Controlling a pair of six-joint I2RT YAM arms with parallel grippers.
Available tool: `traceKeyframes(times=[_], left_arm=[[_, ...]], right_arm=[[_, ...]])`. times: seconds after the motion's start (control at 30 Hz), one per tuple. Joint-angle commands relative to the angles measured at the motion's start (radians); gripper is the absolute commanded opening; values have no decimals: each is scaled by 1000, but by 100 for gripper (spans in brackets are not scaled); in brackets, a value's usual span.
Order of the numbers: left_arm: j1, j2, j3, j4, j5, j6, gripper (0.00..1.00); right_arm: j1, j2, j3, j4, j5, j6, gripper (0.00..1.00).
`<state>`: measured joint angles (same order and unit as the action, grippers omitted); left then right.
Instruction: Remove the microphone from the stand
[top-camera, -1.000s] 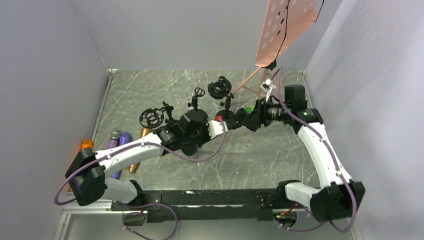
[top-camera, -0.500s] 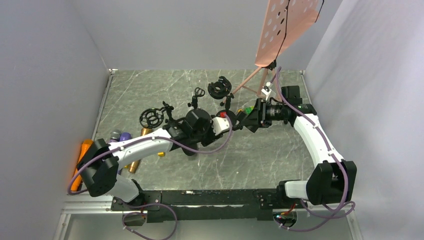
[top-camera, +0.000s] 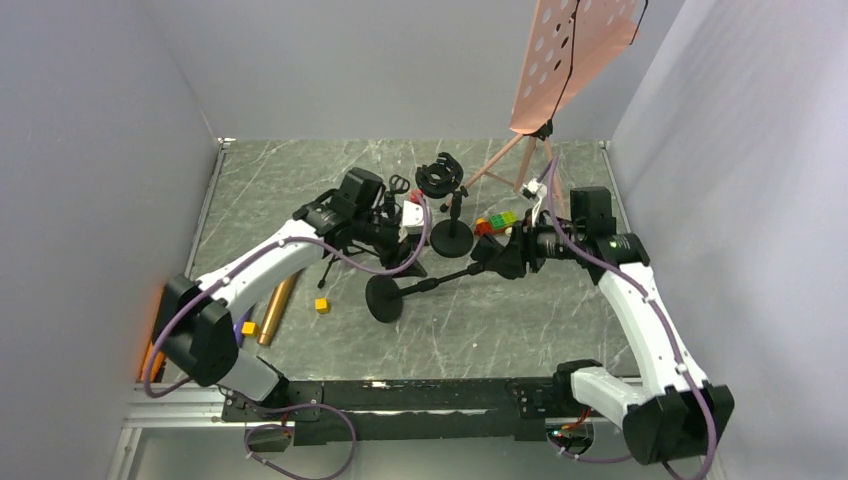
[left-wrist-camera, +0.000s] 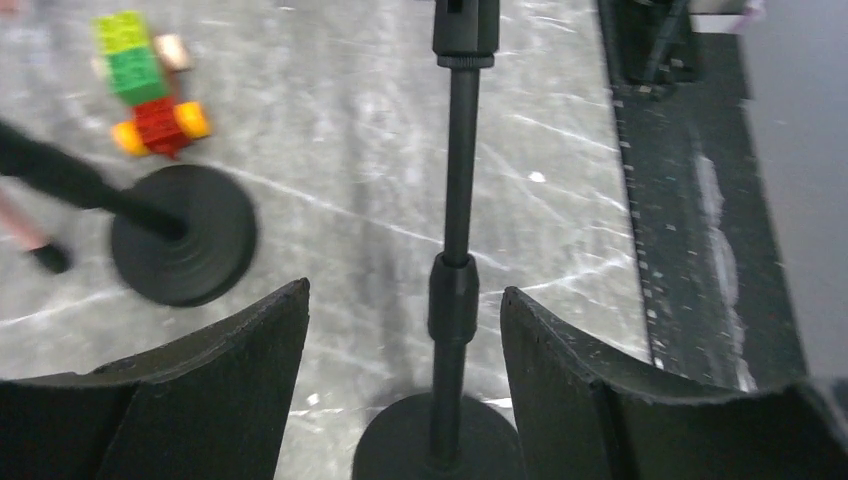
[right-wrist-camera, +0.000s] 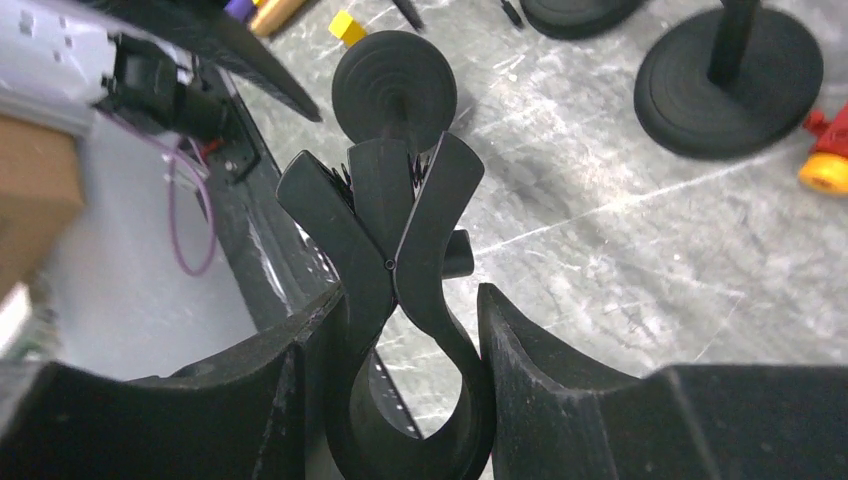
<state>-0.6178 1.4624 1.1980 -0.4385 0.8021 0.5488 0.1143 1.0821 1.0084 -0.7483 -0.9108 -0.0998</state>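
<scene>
Clenching the black Y-shaped plastic clip (right-wrist-camera: 400, 220) of the tilted black metal stand (top-camera: 430, 284) at frame centre, right hand (right-wrist-camera: 405, 325) holds firm; left hand (left-wrist-camera: 403, 300) released. No microphone shows in it. Stand likely stiff, base-heavy.

Grey marbled table (top-camera: 520, 320) bears a stand base (top-camera: 451, 240); gold microphone (top-camera: 276, 305); yellow block (top-camera: 321, 305).

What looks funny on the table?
The black microphone stand near the middle leans far over, unlike the upright stand behind it. The right gripper is shut on the black clip at its top, and its round base looks tipped on the grey marble table.
</scene>
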Motion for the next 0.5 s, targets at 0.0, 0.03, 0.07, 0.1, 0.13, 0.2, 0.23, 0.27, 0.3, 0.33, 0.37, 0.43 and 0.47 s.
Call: traceKeyframes(times=[0.0,0.03,0.07,0.1,0.13,0.2,0.23,0.27,0.3,0.33,0.37,0.43,0.47], left_arm=[[5,102,22,-137,304,111,72],[0,127,18,-128,309,104,70],[-8,147,15,-121,299,99,69],[-20,165,14,-132,297,127,68],[-31,182,15,-150,290,158,67],[-53,207,15,-178,275,204,62],[-62,214,16,-184,272,216,56],[-68,217,19,-188,273,218,46],[-71,217,22,-188,275,212,35],[-74,212,25,-187,272,205,22],[-76,201,27,-183,262,199,8],[-78,160,11,-131,225,166,0],[-80,120,-20,-55,180,113,0]], right_arm=[[58,-95,-26,76,1,-203,0],[77,-104,-27,67,10,-228,0],[99,-111,-28,55,24,-252,0],[121,-119,-29,39,43,-278,0],[143,-130,-35,32,66,-300,0],[178,-156,-56,34,113,-322,0],[183,-167,-64,38,121,-319,0],[185,-172,-68,41,124,-307,0],[185,-172,-65,39,131,-293,0],[184,-172,-59,37,146,-271,0],[183,-167,-44,38,177,-225,0],[184,-143,-1,34,307,-81,0],[183,-120,33,17,380,-7,0]])
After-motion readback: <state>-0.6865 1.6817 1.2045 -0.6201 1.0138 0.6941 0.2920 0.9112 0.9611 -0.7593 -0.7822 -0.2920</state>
